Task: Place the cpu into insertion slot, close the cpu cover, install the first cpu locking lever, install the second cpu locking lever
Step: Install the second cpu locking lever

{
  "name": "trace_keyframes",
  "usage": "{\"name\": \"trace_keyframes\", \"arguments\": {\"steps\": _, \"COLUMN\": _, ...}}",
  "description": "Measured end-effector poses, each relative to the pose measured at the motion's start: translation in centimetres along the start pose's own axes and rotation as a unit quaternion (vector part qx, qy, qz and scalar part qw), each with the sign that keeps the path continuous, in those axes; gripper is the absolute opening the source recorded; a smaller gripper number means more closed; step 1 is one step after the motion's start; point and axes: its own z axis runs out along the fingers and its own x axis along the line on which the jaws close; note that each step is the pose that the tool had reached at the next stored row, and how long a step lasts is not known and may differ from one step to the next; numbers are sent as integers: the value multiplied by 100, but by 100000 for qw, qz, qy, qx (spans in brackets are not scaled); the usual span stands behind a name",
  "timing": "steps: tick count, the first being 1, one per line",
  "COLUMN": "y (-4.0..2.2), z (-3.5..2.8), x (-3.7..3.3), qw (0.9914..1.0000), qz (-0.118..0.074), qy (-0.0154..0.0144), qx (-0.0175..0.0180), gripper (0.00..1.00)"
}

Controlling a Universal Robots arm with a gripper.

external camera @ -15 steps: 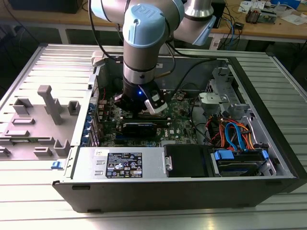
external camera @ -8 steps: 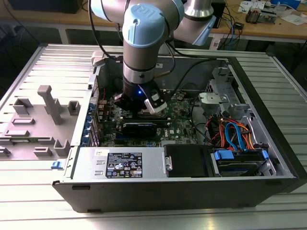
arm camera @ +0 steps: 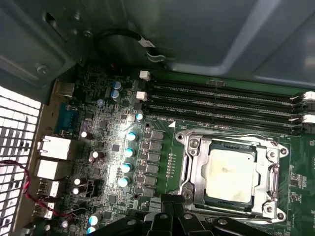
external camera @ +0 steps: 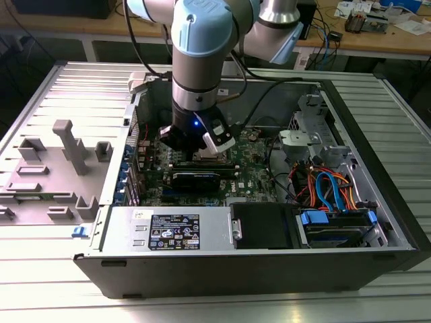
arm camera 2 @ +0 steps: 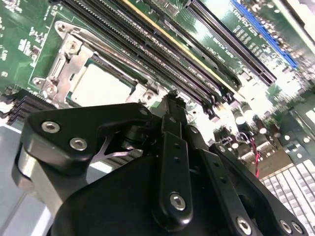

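Note:
The cpu (arm camera: pixel 229 169), a dull silver square, lies in the insertion slot (arm camera: pixel 183 138) on the green board. The cpu cover (arm camera: pixel 193 162) lies flat around it, and the chip's top shows through its cut-out. In the second wrist view the cpu (arm camera 2: pixel 101 88) sits inside the silvery cover (arm camera 2: pixel 64 64). A thin lever rod (arm camera 2: pixel 113 59) runs along the socket's edge by the memory slots. My gripper (arm camera 2: pixel 171 101) is shut with nothing visible between its fingers. Its tips stand at the socket's corner by that rod's end. In the exterior view my gripper (external camera: pixel 202 145) is low inside the case.
Long black memory slots (arm camera: pixel 221 101) run beside the socket, and blue capacitors (arm camera: pixel 129 152) stand on its other side. A black card (external camera: pixel 202 178), the power supply (external camera: pixel 172 232) and bundled cables (external camera: pixel 330 188) crowd the case. A grey fixture tray (external camera: pixel 60 161) lies at the exterior view's left.

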Motion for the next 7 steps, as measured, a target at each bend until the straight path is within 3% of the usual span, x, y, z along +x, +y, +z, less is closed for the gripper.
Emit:
{"name": "trace_keyframes", "arguments": {"steps": 1, "y": 5, "z": -34, "x": 2, "qw": 100000, "qz": 1, "qy": -3, "qx": 2, "gripper": 11}}
{"name": "trace_keyframes", "arguments": {"steps": 7, "y": 6, "z": -42, "x": 2, "qw": 100000, "qz": -1, "qy": 0, "qx": -3, "gripper": 11}}
